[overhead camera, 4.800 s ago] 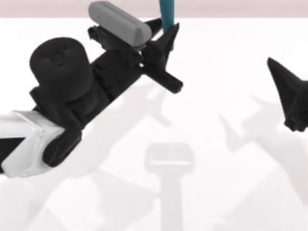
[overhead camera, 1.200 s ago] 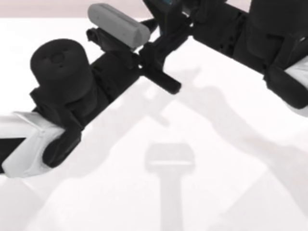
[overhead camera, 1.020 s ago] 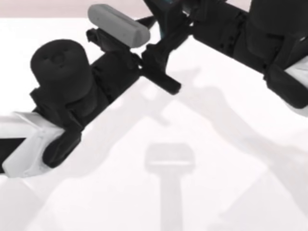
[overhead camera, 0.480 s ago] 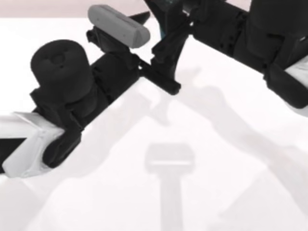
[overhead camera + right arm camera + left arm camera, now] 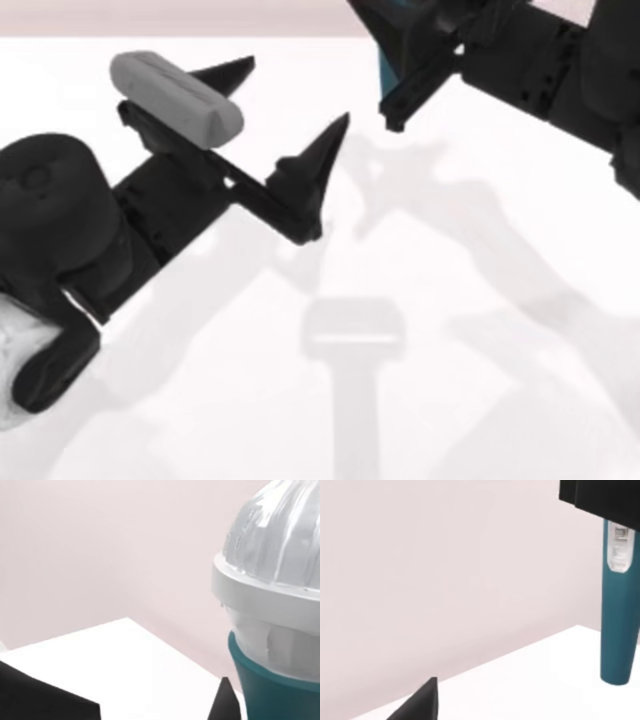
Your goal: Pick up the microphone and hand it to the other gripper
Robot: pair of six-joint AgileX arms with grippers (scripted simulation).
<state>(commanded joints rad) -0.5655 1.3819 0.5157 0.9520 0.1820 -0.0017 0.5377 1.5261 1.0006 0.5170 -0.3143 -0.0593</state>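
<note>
The microphone [image 5: 619,625] hangs upright above the table, its teal handle pointing down and its white switch plate [image 5: 618,550] just under my right gripper [image 5: 405,55], which is shut on it at the top view's upper edge. From above only a teal sliver of the microphone [image 5: 384,68] shows. In the right wrist view its silver mesh head [image 5: 280,545] fills the side, with one of my black fingertips [image 5: 223,700] beside the teal handle. My left gripper [image 5: 285,108] stands open to the left of the microphone, apart from it, holding nothing. One of its fingertips [image 5: 427,700] shows in the left wrist view.
The white table [image 5: 480,330] carries only the arms' shadows. A pale pink wall [image 5: 445,570] rises behind its far edge. A black part [image 5: 40,695] sits low in the right wrist view.
My left gripper has opened, let go of the microphone and drawn back to the left. The right gripper keeps the microphone and has shifted slightly to the right.
</note>
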